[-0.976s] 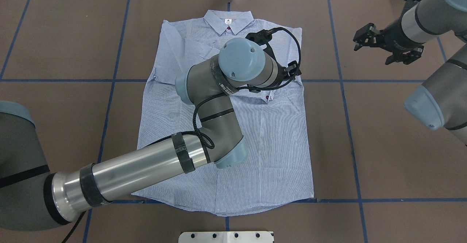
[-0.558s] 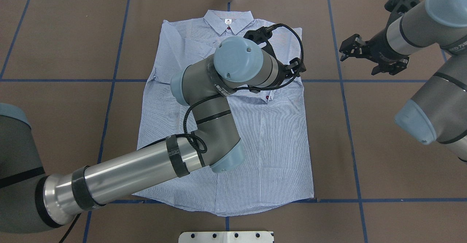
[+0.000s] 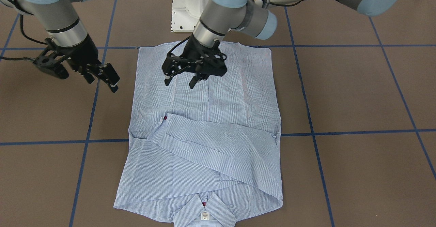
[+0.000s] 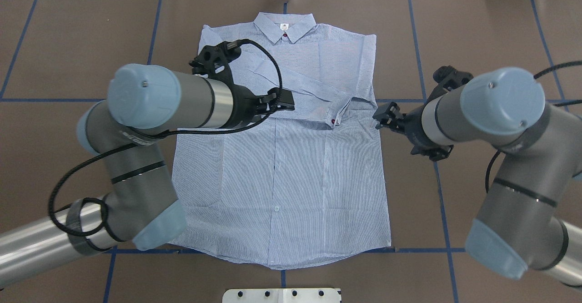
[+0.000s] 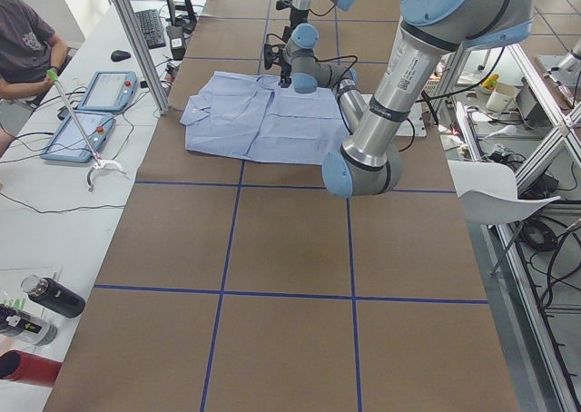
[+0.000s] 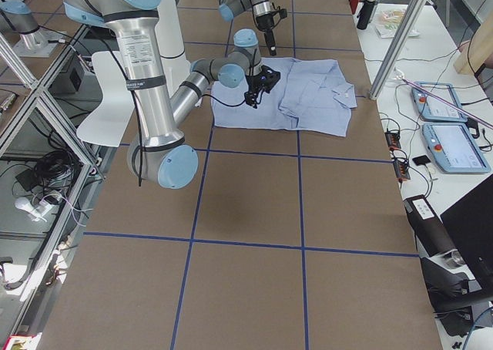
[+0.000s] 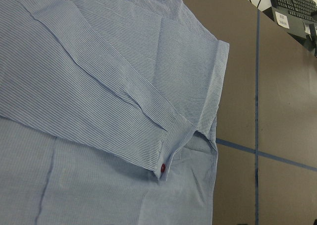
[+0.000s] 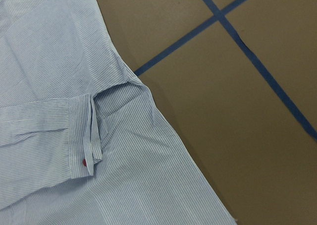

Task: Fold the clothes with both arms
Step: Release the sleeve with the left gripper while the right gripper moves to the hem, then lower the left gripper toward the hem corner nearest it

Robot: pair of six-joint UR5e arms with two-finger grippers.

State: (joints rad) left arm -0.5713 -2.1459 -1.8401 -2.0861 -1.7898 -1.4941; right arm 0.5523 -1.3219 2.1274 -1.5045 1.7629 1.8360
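- Worktop [image 4: 491, 25]: brown surface, blue tape grid [image 4: 45, 99].
- Two teach pendants [image 5: 100, 90]: white side bench, left.
- Dark bottle [image 5: 53, 296]: near left.
- White chair [image 5: 495, 194]: right.

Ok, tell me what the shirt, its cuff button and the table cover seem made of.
Shirt: thin woven cloth, likely cotton, matte; fine stripes and soft creases.
Cuff button: small red disc, probably plastic.
Table cover: flat matte brown sheet, perhaps paper.

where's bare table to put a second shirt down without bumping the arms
The widest bare table is at the robot's left end, beyond the shirt; the right end is equally bare. It is crowded over the shirt, where the left gripper hangs open, and beside the shirt's right edge, where the right gripper hovers.
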